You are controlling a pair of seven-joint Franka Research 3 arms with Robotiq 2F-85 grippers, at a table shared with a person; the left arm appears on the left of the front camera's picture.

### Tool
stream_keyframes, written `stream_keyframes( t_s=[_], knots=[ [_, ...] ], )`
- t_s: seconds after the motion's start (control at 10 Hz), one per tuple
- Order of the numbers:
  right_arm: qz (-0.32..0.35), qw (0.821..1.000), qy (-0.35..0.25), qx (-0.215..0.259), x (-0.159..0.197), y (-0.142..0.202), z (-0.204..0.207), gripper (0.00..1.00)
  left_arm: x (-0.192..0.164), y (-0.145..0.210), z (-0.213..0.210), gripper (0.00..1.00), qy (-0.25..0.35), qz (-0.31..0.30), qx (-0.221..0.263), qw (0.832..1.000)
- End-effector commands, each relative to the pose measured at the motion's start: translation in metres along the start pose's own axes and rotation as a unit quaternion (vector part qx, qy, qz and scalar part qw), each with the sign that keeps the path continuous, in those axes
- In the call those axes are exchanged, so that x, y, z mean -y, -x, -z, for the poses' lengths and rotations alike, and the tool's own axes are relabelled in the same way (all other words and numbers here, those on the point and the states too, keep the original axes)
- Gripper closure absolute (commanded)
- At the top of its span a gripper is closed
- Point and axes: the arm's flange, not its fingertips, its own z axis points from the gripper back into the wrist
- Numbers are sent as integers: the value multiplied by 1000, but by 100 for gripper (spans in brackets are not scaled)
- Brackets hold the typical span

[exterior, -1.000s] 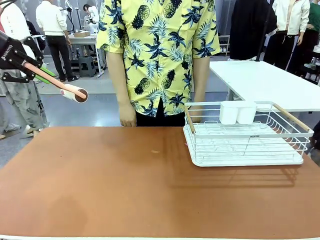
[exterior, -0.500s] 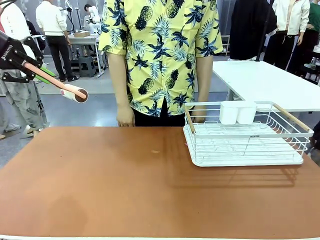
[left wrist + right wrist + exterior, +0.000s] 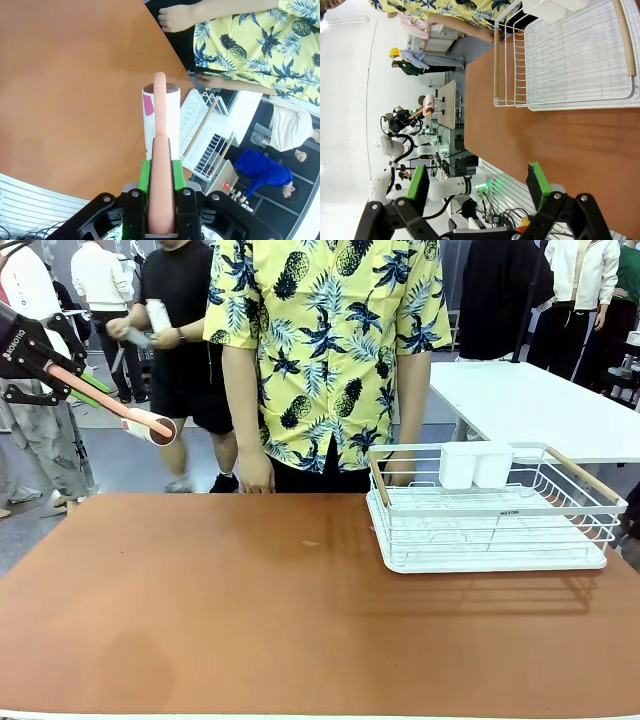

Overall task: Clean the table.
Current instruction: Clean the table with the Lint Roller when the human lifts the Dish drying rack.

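Observation:
The reddish-brown table (image 3: 250, 610) spreads across the front view with a small pale speck (image 3: 311, 543) near its middle. My left gripper (image 3: 88, 388) hangs high off the table's far left corner, shut on the pink handle of a lint roller (image 3: 150, 426) whose white roll points toward the table. In the left wrist view the lint roller (image 3: 161, 115) runs straight out from between the green pads of my left gripper (image 3: 160, 172), above the table (image 3: 75, 90). My right gripper (image 3: 477, 182) stands open over the table (image 3: 560, 145), with nothing between its fingers.
A white wire dish rack (image 3: 490, 525) with wooden handles and a white cup holder (image 3: 475, 465) sits on the table's far right. A person in a yellow pineapple shirt (image 3: 320, 350) stands at the far edge, hands hanging down. A white table (image 3: 520, 400) stands behind.
The person in the yellow shirt has shifted slightly to the right, and a passer-by in black has come into view behind at the left. Neither arm has moved.

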Motion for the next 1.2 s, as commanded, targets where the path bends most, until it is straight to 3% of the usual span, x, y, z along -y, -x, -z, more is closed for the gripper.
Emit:
stream_keyframes(
  t_s=[0.0,1.1],
  knots=[
    [-2,1000,-7,0,-5,1,-1,0,1,0,-1,95,0,0,2,1000],
    [-2,1000,-7,0,-5,1,-1,0,1,0,-1,95,0,0,2,1000]
  ],
)
